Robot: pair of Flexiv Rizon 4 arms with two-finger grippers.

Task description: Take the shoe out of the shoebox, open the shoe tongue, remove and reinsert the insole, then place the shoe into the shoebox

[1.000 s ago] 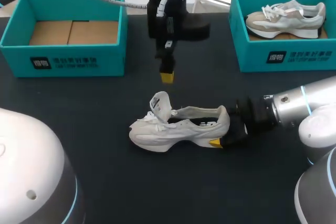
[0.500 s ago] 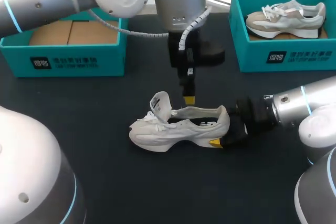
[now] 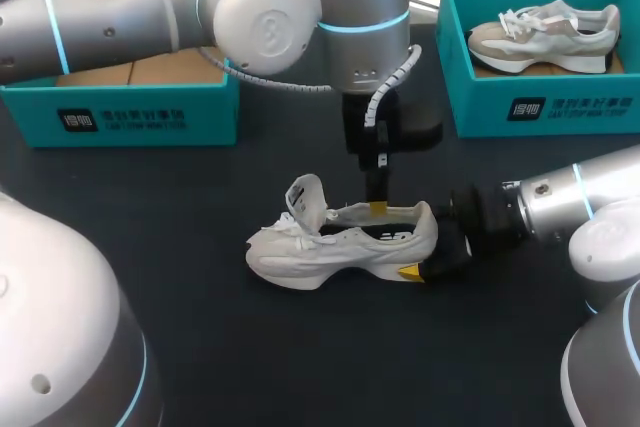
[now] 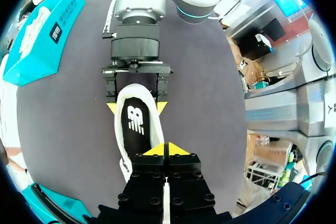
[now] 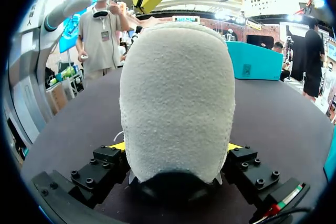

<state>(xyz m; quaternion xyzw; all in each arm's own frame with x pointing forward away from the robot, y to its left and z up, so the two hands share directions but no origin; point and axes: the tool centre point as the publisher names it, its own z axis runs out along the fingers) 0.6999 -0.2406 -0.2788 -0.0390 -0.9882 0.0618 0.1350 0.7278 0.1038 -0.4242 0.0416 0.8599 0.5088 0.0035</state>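
Presently the white shoe (image 3: pixel 340 242) is standing in the middle of the bench (image 3: pixel 170 207), the right end effector (image 4: pixel 136 108) clamping its heel from both sides. The left end effector (image 4: pixel 168 149), closed tight on nothing, is hovering over the insole (image 4: pixel 137 125) at the shoe's opening.

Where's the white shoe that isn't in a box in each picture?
Head view: the white shoe lies in the middle, under the left gripper.
Left wrist view: seen from above, just ahead of that gripper, with its black insole showing.
Right wrist view: its heel fills the middle.
Shared landmark: the right gripper, jaws clamped on the heel, shows in all three.
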